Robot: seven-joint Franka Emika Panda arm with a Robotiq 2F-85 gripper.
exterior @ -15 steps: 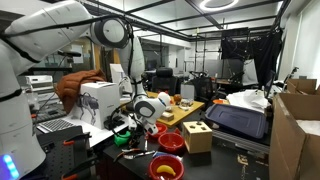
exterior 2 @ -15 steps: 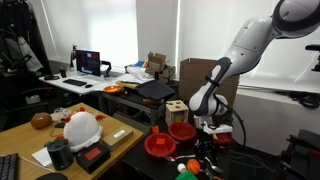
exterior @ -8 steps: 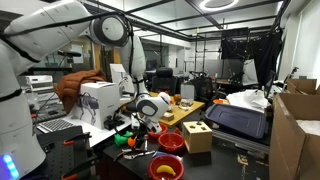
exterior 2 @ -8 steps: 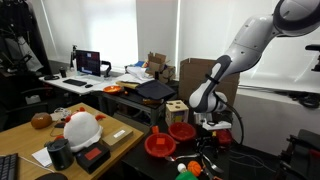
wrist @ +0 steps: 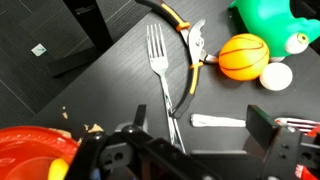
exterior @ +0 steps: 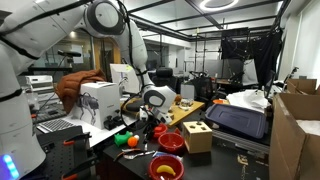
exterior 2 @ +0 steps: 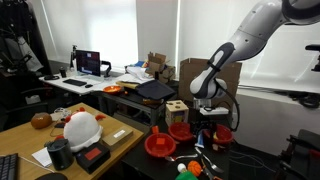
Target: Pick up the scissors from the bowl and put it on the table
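Observation:
In the wrist view the scissors (wrist: 193,45), with black and orange handles and a metal pivot, lie flat on the dark table (wrist: 90,90), right beside a silver fork (wrist: 160,75). My gripper (wrist: 200,125) hangs above them, open and empty, with its fingers (wrist: 264,128) wide apart. A red bowl (wrist: 30,155) shows at the lower left of that view. In both exterior views the gripper (exterior: 150,118) (exterior 2: 210,122) is lifted a little above the table, near the red bowls (exterior: 170,140) (exterior 2: 160,145).
An orange ball (wrist: 245,57), a green toy (wrist: 265,20), a small white ball (wrist: 277,75) and a white strip (wrist: 218,121) lie near the scissors. A wooden block box (exterior: 197,135) and a light wooden board (exterior: 185,112) stand close by. Cardboard boxes (exterior: 295,135) stand at the side.
The arm has risen and swung away from the table surface. The gripper is higher than before and holds nothing.

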